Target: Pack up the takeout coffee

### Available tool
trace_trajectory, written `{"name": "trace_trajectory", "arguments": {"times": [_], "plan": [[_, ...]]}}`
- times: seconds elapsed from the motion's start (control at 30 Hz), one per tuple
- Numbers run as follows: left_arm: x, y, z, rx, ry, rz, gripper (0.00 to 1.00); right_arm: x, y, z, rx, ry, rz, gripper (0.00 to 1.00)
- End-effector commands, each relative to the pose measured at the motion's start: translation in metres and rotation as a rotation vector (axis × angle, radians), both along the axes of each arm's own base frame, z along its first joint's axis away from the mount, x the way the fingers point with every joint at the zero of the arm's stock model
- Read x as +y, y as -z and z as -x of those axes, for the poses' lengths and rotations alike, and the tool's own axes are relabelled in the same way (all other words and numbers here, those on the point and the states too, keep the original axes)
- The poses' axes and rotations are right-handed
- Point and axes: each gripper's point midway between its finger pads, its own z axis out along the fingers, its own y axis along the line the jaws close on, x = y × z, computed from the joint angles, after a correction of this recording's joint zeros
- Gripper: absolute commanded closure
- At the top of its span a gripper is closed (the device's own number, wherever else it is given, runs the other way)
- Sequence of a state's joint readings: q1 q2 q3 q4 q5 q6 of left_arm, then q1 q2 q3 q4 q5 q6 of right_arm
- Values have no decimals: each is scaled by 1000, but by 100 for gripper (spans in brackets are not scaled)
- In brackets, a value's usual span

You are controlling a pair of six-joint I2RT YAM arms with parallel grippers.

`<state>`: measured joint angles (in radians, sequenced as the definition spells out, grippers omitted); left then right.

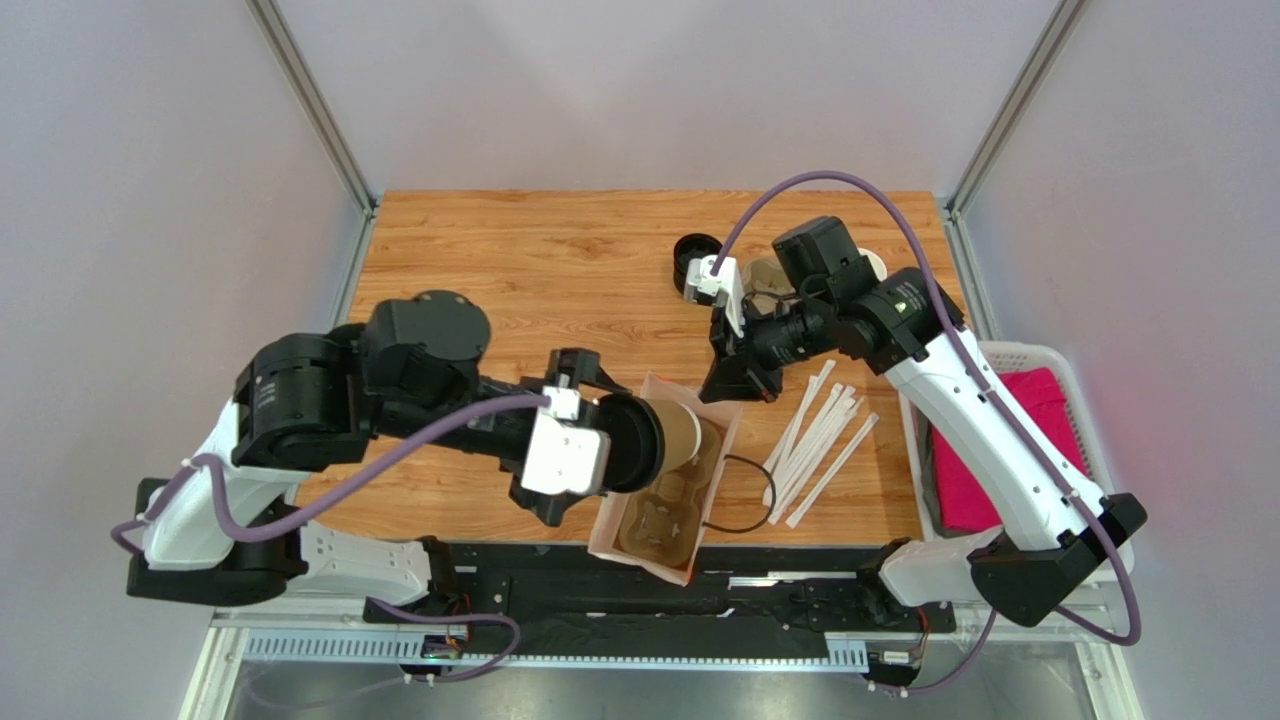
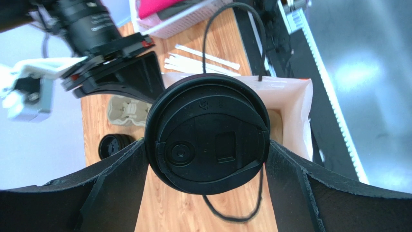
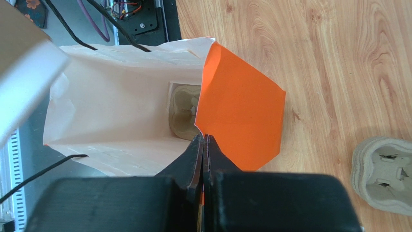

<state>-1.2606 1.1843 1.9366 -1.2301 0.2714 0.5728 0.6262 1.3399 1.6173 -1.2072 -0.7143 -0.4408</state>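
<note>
Left pincer (image 1: 619,441) grips the takeout coffee (image 1: 679,435) across its sides, the cup tipped sideways over the mouth of the open paper bag (image 3: 121,106) on the table (image 3: 314,58). Right pincer (image 3: 204,145) is clenched on the bag's rim, beside its orange flap (image 3: 242,111).

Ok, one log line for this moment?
left tool: shut on lidded cup, at bag mouth | right tool: shut on bag edge | bag: open, carrier inside

My wooden table (image 1: 511,255) holds a paper bag (image 1: 616,525) near me. White sticks (image 1: 819,443) lie beside it, black lids (image 1: 693,255) farther back.
</note>
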Motion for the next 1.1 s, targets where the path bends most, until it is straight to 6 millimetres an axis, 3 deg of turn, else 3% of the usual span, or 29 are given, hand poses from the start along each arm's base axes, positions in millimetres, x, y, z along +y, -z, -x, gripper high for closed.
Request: {"name": "trace_trajectory", "arguments": {"times": [0.0,0.27,0.5,0.77,0.93,0.97,1.07], "plan": [[-5,4,-3,-143,5,-66,35,3,-32,0,-106,15,-68,100],[-20,61,-10,-192,-56,-288,36,7,-39,3,-106,16,-100,100],[-19,85,-21,-245,-75,-375,36,9,-38,8,-91,31,-115,100],[-21,80,-14,-218,-41,-372,35,18,-26,2,25,126,-125,100],[-25,112,-13,-200,-34,-434,35,25,-24,3,116,155,-138,100],[-22,129,-12,-188,-29,-470,35,25,-24,4,125,156,-137,100],[-20,137,-13,-161,-42,-463,34,25,-21,6,145,166,-137,100]]}}
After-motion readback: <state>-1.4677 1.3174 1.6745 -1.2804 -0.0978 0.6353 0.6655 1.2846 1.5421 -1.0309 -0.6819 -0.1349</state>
